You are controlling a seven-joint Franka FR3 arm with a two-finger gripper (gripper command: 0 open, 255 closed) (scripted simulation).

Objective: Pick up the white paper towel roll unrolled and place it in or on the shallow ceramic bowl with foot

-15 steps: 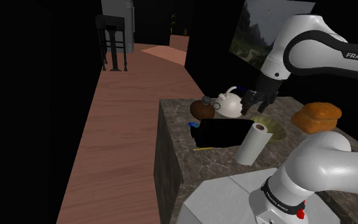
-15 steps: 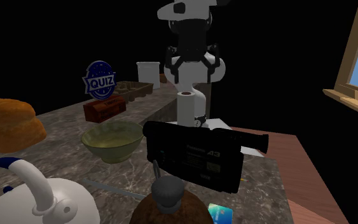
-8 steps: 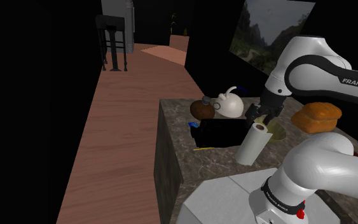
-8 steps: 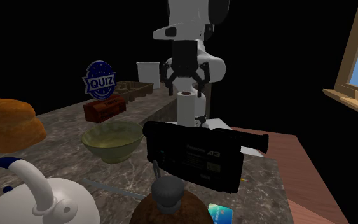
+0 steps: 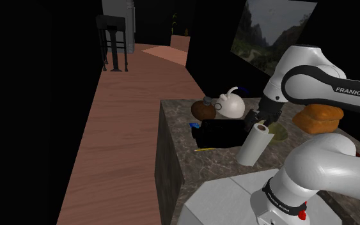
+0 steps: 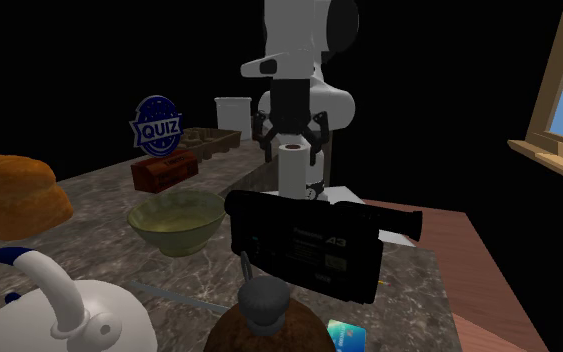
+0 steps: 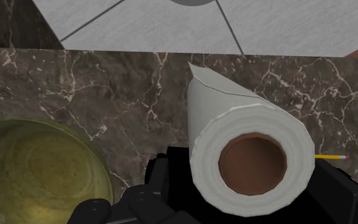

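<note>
Tool (image 6: 291,143) spread wide, astride top of upright white paper towel roll w/ brown core (image 6: 291,172). Roll stands on dark marbled worktop (image 7: 107,89), just beside olive-green shallow bowl (image 6: 179,236). Black camcorder (image 6: 309,245) near roll on other side; white kettle (image 5: 228,104) beyond; brown loaf (image 5: 318,117) past bowl.

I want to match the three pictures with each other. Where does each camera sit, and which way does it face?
Shoulder view: beside the stand, looking down over the counter; the arm reaches to the paper towel roll.
Second exterior view: across the counter, facing the arm; the open gripper straddles the roll's top.
Wrist view: on the hand, looking onto the roll's end; black fingers flank it.
Shared: the last two both show the roll beside the greenish bowl.
</note>
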